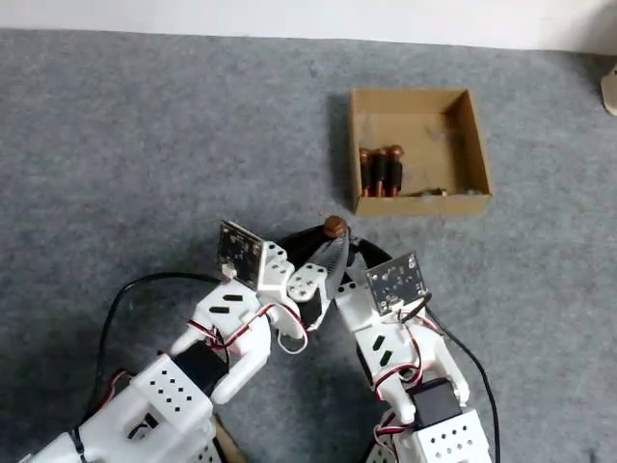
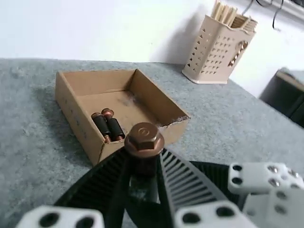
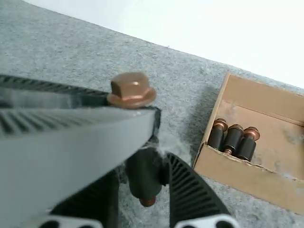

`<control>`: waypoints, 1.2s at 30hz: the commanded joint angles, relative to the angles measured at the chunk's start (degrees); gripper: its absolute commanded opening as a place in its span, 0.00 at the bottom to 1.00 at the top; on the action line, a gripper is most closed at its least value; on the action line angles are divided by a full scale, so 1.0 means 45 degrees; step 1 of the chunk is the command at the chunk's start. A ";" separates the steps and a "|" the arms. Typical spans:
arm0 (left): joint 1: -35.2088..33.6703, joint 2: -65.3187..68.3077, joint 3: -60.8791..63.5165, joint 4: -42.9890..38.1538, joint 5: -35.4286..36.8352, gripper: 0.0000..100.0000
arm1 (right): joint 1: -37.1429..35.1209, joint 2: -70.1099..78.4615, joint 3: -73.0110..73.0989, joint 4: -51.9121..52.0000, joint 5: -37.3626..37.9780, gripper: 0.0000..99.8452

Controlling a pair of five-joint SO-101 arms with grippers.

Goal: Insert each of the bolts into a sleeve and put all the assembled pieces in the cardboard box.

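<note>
- Risk: the left gripper [image 2: 144, 160] lets go before the bolt [image 2: 144, 137] seats in the sleeve [image 3: 141, 183], and it tips out short of the cardboard box [image 1: 421, 204].
- Left fingers pinch the bolt under its head. The right gripper [image 3: 142, 167] fingers clamp the sleeve, I think, just outside the box.

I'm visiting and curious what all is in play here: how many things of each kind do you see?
Cardboard box: 1
Bolt-in-sleeve pieces: 4, three lying in the box, plus the held piece
Grippers: 2, left gripper and right gripper, both clamping the held piece
Cream holder with sticks: 1
Total: 8
</note>
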State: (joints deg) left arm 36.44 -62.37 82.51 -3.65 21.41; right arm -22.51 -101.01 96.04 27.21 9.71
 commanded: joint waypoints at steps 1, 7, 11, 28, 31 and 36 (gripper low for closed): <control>0.0596 -0.0381 -0.0049 0.0078 -0.0527 0.00 | 0.0654 -0.0283 0.1827 0.0049 0.0078 0.01; 0.0694 -0.0479 -0.0068 0.0527 -0.0527 0.02 | 0.0654 -0.0283 0.1827 0.0049 0.0078 0.01; 0.1045 -0.0400 -0.0088 0.0586 -0.0567 0.19 | 0.0654 -0.0283 0.1827 0.0068 0.0078 0.01; -0.2256 -0.0381 -0.0166 0.1368 -0.0586 0.51 | 0.1397 -0.0186 0.1827 -0.0244 -0.0059 0.01; -0.2842 -0.0381 -0.0381 0.1368 -0.0586 0.47 | 0.1846 -0.0147 0.1827 -0.0811 -0.0821 0.01; -0.3116 -0.0381 -0.0498 0.1387 -0.0606 0.39 | 0.1885 -0.0147 0.1827 -0.1182 -0.0625 0.01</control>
State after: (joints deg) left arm 23.34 -63.25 82.51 2.51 19.12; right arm -14.86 -101.01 96.04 24.04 6.64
